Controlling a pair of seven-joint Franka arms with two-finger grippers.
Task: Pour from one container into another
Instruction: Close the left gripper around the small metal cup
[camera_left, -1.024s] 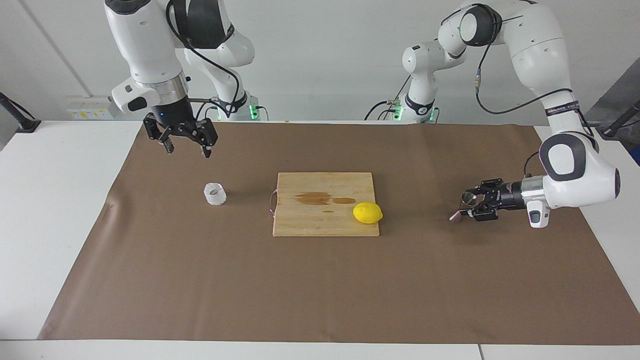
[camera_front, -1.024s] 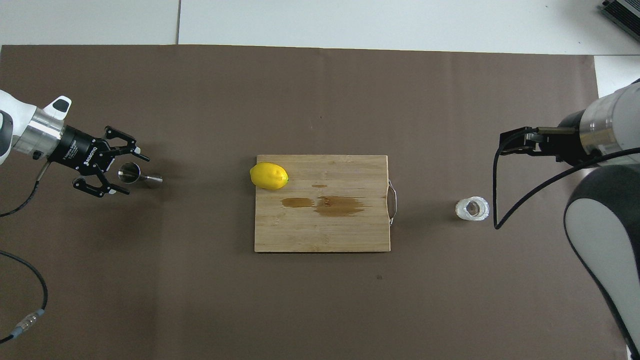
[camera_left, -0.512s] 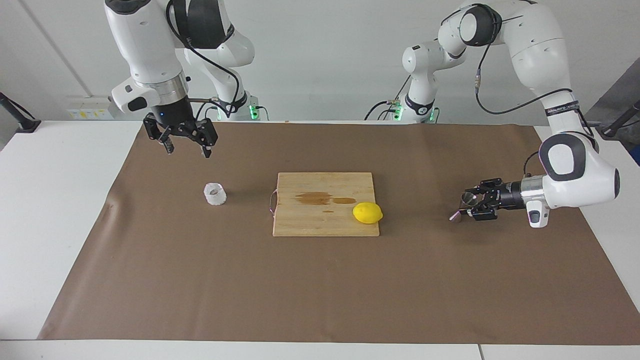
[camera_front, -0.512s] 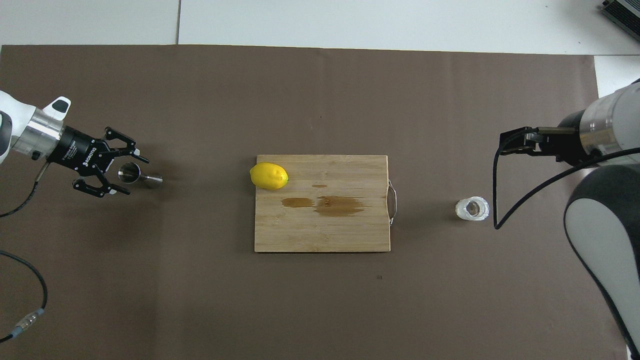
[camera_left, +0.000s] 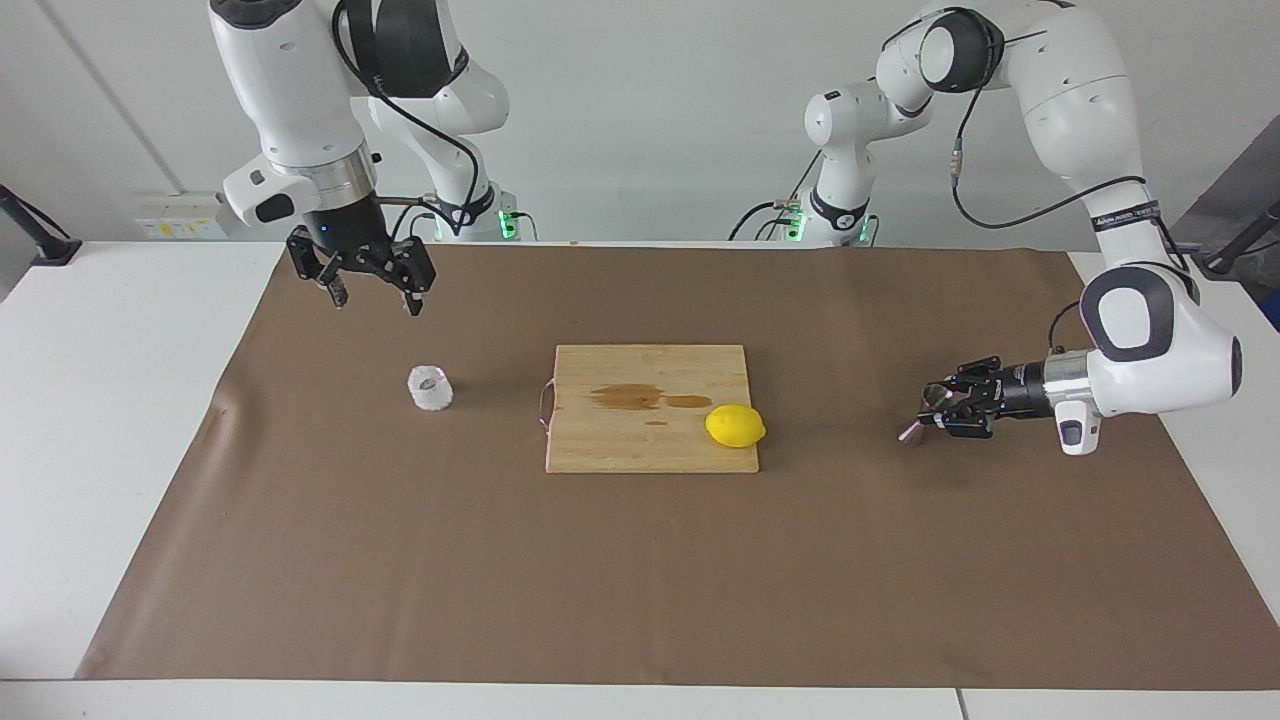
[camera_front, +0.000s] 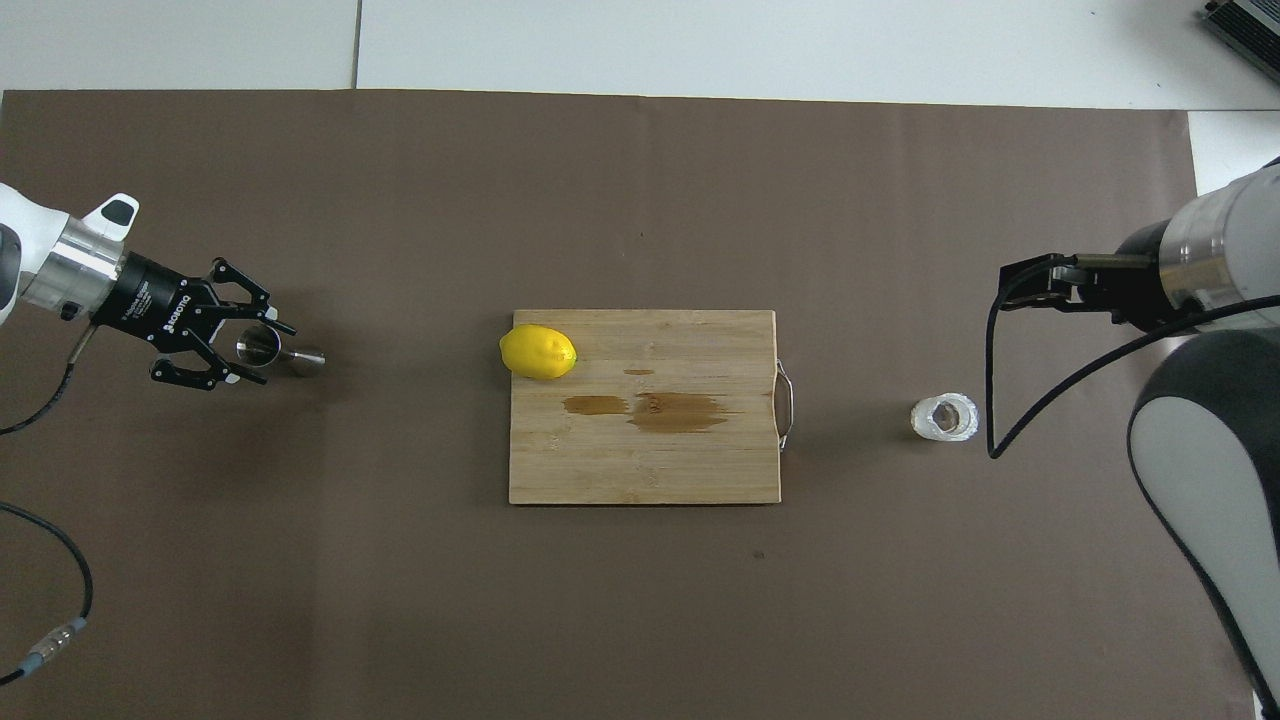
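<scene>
The left gripper (camera_front: 262, 348) lies low and sideways, its 2 fingers set around the steel jigger (camera_front: 280, 352) standing upright — not yet clamped. The right gripper (camera_left: 372, 297) hangs open in the air; the white cup (camera_left: 430, 388) stands below it, untouched.

The bumpy white cup (camera_front: 944, 418) stands upright; the steel jigger (camera_front: 281, 351) stands upright too.

Bright yellow lemon (camera_left: 735, 425) on pale wood cutting board (camera_left: 650, 440) with darker brown stains. White bumpy translucent cup (camera_left: 430, 388) and shiny steel jigger (camera_front: 280, 352) on brown mat (camera_left: 640, 580) over white counter (camera_left: 100, 400).
</scene>
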